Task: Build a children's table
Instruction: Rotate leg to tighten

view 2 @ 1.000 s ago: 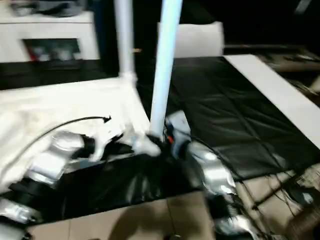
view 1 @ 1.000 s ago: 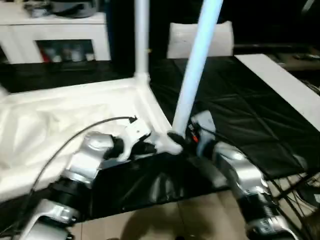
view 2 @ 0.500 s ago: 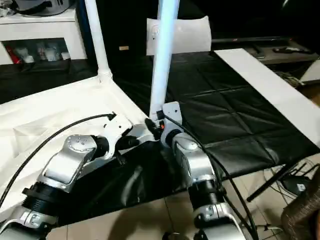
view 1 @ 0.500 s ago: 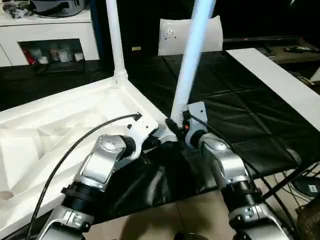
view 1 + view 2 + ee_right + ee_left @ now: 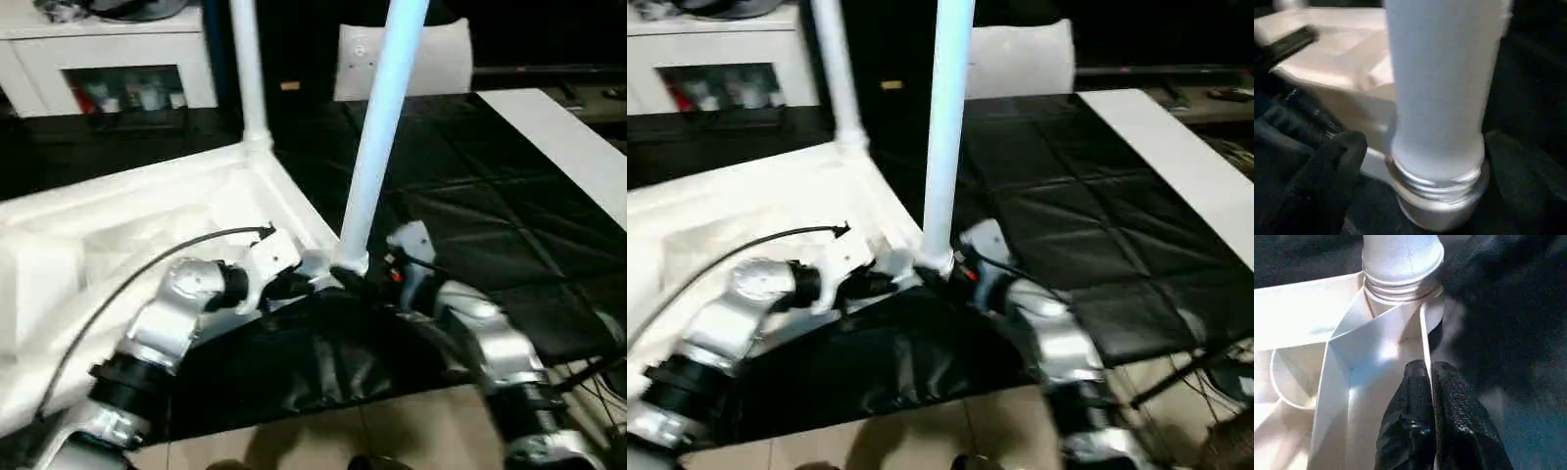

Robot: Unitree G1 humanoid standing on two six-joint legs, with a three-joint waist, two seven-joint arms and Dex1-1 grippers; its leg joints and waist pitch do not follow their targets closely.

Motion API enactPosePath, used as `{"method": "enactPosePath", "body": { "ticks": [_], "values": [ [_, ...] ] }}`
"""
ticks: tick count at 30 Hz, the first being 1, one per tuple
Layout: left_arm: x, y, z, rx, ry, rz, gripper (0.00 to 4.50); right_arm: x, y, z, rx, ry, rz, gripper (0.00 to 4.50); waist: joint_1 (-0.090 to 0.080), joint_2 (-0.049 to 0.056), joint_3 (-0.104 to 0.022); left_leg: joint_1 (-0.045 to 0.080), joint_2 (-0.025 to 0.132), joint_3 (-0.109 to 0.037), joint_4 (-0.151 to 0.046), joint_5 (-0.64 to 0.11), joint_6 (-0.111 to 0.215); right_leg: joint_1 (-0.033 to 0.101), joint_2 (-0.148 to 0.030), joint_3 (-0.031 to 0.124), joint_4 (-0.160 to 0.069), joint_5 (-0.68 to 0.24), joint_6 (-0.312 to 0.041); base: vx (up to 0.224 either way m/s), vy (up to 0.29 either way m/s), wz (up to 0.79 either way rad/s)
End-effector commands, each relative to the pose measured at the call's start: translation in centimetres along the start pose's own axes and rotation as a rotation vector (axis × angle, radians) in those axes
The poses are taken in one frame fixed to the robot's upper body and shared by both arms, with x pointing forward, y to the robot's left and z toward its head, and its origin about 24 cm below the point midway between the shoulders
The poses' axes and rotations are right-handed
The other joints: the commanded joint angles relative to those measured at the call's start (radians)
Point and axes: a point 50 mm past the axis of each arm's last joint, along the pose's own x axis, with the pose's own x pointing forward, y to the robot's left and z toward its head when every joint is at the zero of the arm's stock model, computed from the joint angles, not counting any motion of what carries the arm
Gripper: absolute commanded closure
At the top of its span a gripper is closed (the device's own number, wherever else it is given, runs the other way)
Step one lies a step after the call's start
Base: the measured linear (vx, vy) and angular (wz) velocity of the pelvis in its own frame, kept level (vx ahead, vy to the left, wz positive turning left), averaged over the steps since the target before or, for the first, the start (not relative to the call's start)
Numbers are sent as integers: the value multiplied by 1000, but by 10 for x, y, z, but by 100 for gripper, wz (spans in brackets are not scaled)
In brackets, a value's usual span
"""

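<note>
**Ana:** Children's table [image 5: 147, 211] is upside down on the black-covered counter [image 5: 509, 215], ribbed underside up, its near corner at the counter's front edge. Start at the left tool [image 5: 1429, 382], what have you got?

**Ben:** Left tool is pinched tight on the thin upright rim wall [image 5: 1422, 338] of the tabletop. One black finger [image 5: 1408, 401] sits inside the rim, the other outside, no gap beyond the plastic itself. It grips just beside the near corner socket [image 5: 1400, 296].

**Ana:** And the right tool [image 5: 1415, 161]?

**Ben:** Its fingers stand wide, one on each side of the near leg [image 5: 377, 137] at the base. One black finger [image 5: 1334, 156] shows beside the leg's threaded collar, and there's a sliver of space there, so I can't call it a grip. Whether either pad touches the leg, I cannot tell.

**Ana:** The leg itself?

**Ben:** Seated in that near corner socket, rising with a slight lean toward the counter's far right.

**Ana:** Further out?

**Ben:** A second leg [image 5: 247, 69] stands in the far corner socket along the same edge of the tabletop, upright. Beyond the counter's far edge, a white cabinet [image 5: 118, 59] with glass doors on the left, and a white chair back [image 5: 431, 59] just past the near leg.
</note>
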Motion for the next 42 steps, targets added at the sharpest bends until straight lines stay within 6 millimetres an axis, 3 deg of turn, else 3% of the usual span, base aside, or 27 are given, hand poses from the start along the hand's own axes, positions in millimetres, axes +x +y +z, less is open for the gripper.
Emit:
{"method": "enactPosePath", "body": {
  "ticks": [1, 4, 7, 8, 11, 13, 27, 42],
  "values": [
    [-5, 0, 4, 99, 19, -132, 450, -11, -2, 9, -60, 6, 125, 6, 5, 10, -67, -1, 0, 21, -60, -207, 72, 70, -42, 50, -61, -260, -180, 0, 0, 0],
    [-10, -1, 3, 128, 31, -212, 450, -16, -4, 12, -86, 26, 199, 6, 19, 8, -66, 2, 2, 21, -62, -226, 57, 67, -46, 52, -63, -315, -166, 0, 0, 0],
    [-12, -4, 2, 150, 47, -278, 450, -18, -4, 15, -95, 24, 254, 6, 24, 6, -67, 2, 3, 22, -61, -221, 51, 67, -45, 53, -59, -300, -178, 0, 0, 0],
    [-13, -5, 1, 161, 53, -311, 450, -19, -4, 17, -92, 24, 282, 6, 24, -1, -68, 1, 5, 23, -62, -207, 50, 68, -45, 54, -56, -286, -182, 0, 0, 0],
    [-15, -7, -2, 191, 75, -385, 450, -21, -4, 20, -100, 29, 343, 6, 35, -1, -69, 0, 5, 26, -59, -189, 58, 66, -44, 56, -50, -273, -188, 0, 0, 0],
    [-16, -7, -3, 215, 95, -429, 450, -21, -2, 20, -111, 41, 385, 31, 43, -1, -69, 2, 6, 27, -58, -193, 52, 64, -46, 58, -50, -278, -186, 0, 0, 0],
    [-12, -9, -4, 277, 124, -503, 450, -11, 8, 16, -95, 93, 557, 136, 50, -7, -67, 0, 3, 25, -57, -239, 31, 60, -47, 60, -58, -414, -135, 0, 0, 0],
    [-12, -10, -7, 279, 126, -502, 450, -4, 11, 14, -70, 88, 577, 249, 55, -7, -69, -3, 5, 25, -56, -211, 29, 61, -48, 62, -50, -371, -144, 0, 0, 0]
  ]
}}
